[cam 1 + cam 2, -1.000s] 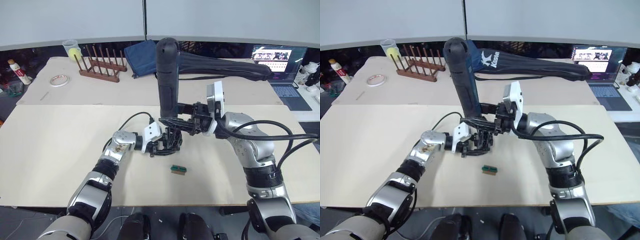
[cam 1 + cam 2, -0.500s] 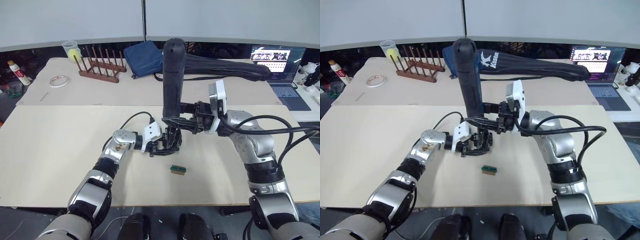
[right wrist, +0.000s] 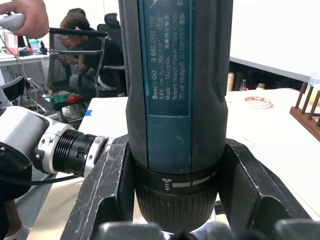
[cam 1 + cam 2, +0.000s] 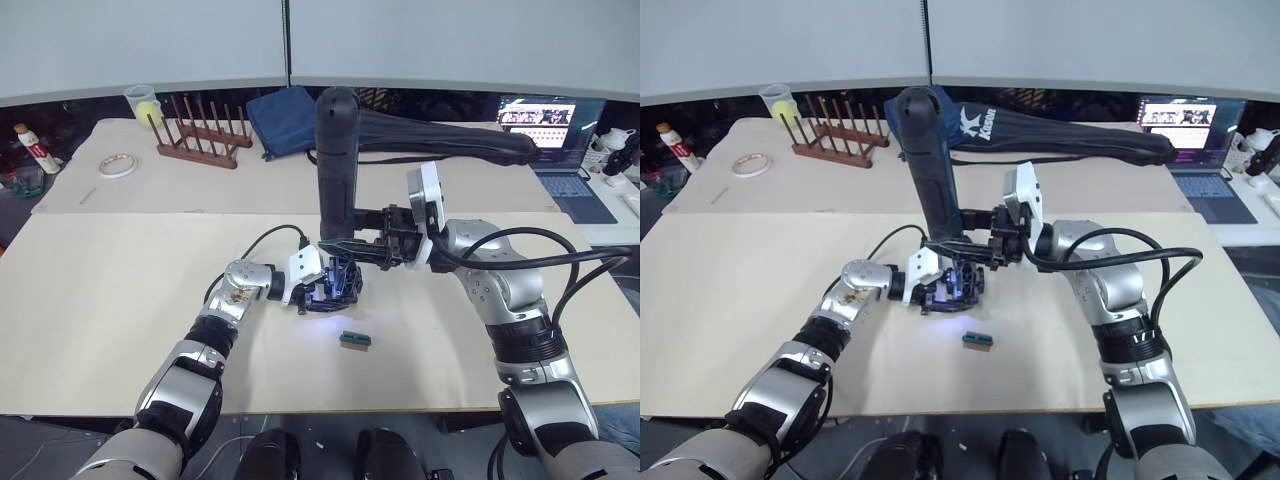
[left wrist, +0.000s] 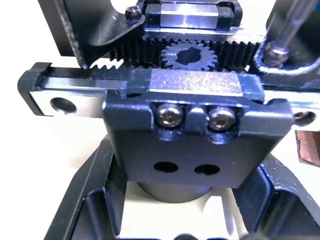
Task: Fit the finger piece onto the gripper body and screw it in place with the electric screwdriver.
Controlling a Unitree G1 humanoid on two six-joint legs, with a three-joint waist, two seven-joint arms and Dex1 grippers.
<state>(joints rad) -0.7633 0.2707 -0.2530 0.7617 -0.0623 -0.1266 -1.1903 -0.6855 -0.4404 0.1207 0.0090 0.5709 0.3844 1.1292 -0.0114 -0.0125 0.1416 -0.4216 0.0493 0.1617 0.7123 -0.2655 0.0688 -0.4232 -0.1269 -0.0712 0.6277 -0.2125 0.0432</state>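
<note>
1. The right pincer (image 4: 345, 243) was clamped around the electric screwdriver (image 4: 337, 160), black fingers (image 3: 107, 185) hugging both sides of the barrel just above its collar.
2. The tool stood nearly upright, tipped a touch toward the robot's left, its butt rising well above both arms.
3. Its tip pointed down at the gripper body (image 4: 335, 284), and a bluish glow lit the tabletop (image 4: 110, 300) right beneath.
4. The left pincer (image 4: 322, 290) was closed on the gripper body, pinning it low on the tabletop near the middle of the cream board.
5. From the left wrist, the gripper body (image 5: 195, 145) showed a black plate with two hex screws side by side, two bare holes under them, and a rack and small gear behind.
6. Whether the finger piece was seated on it, I could not tell.
7. A small green block (image 4: 355, 340) lay just nearer the robot than the pair, apart from them.
8. Open board stretched wide on both sides and toward the near edge.
9. Across the far seam sat a wooden peg rack (image 4: 200, 132), a tape roll (image 4: 117, 162), a blue pouch (image 4: 285, 115), a long black bag (image 4: 450, 135) and a laptop (image 4: 560, 130) at the far right corner.
</note>
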